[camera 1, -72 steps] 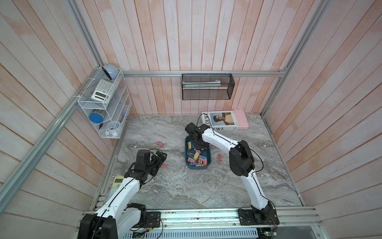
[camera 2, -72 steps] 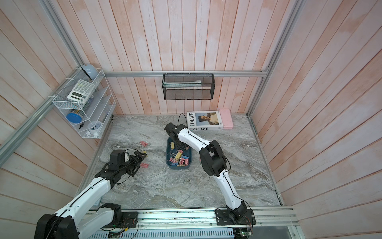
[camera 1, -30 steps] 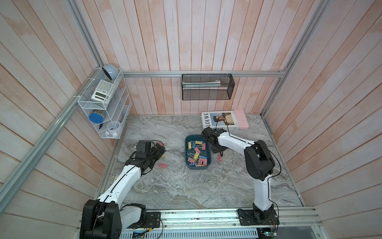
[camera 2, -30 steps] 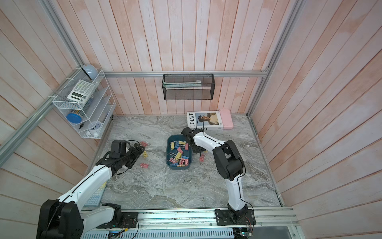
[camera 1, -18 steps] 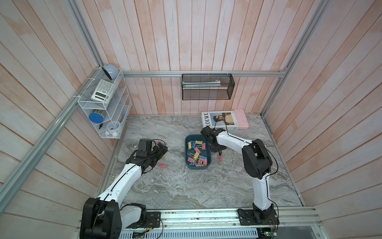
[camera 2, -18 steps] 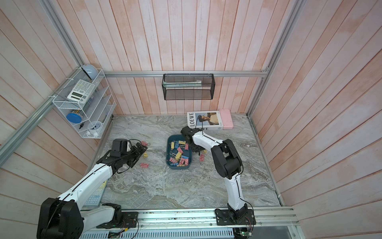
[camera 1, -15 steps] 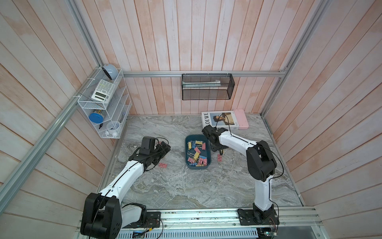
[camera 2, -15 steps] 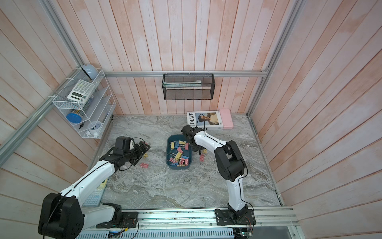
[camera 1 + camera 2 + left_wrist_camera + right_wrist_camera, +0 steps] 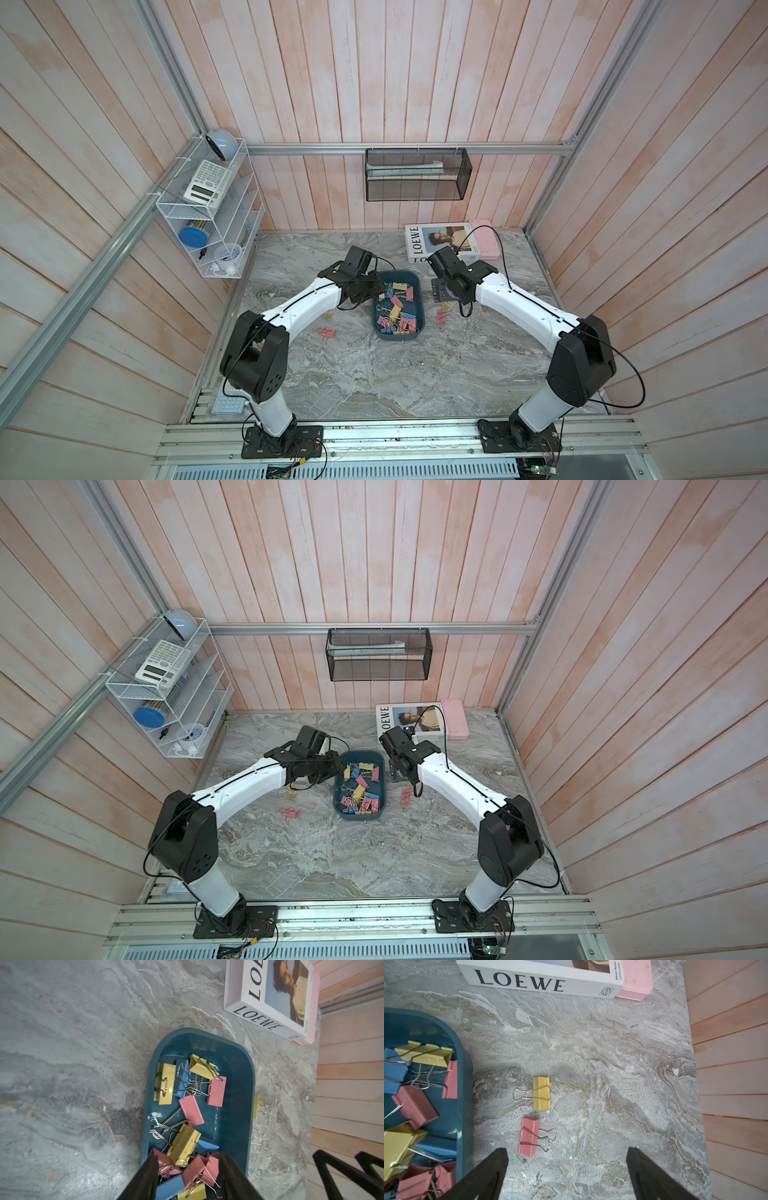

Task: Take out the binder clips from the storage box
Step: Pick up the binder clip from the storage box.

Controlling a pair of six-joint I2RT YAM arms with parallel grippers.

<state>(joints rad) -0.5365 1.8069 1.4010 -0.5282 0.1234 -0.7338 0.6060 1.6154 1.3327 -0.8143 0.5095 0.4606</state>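
The dark teal storage box [image 9: 419, 307] [image 9: 384, 787] sits mid-table with several pink, yellow and blue binder clips [image 9: 395, 309] in it. My left gripper [image 9: 188, 1167] [image 9: 370, 289] hangs above the box at its left edge. Its jaws are half closed, well above the clips [image 9: 197, 1167], with nothing between them. My right gripper [image 9: 566, 1159] [image 9: 440, 293] hangs wide open and empty over the table right of the box [image 9: 465, 1076]. A yellow clip [image 9: 542, 1093] and a pink clip [image 9: 529, 1136] lie just ahead of it.
Left of the box, a pink clip [image 9: 327, 332] and a yellow clip [image 9: 328, 314] lie on the marble. A LOEWE book [image 9: 440, 245] and a pink case [image 9: 486, 245] rest at the back right. On the walls hang a white wire rack [image 9: 208, 216] and a black mesh basket [image 9: 417, 174].
My left arm has swung from the table's left side over to the box, and its jaws have narrowed to half open. My right gripper has gone from shut to wide open beside the box.
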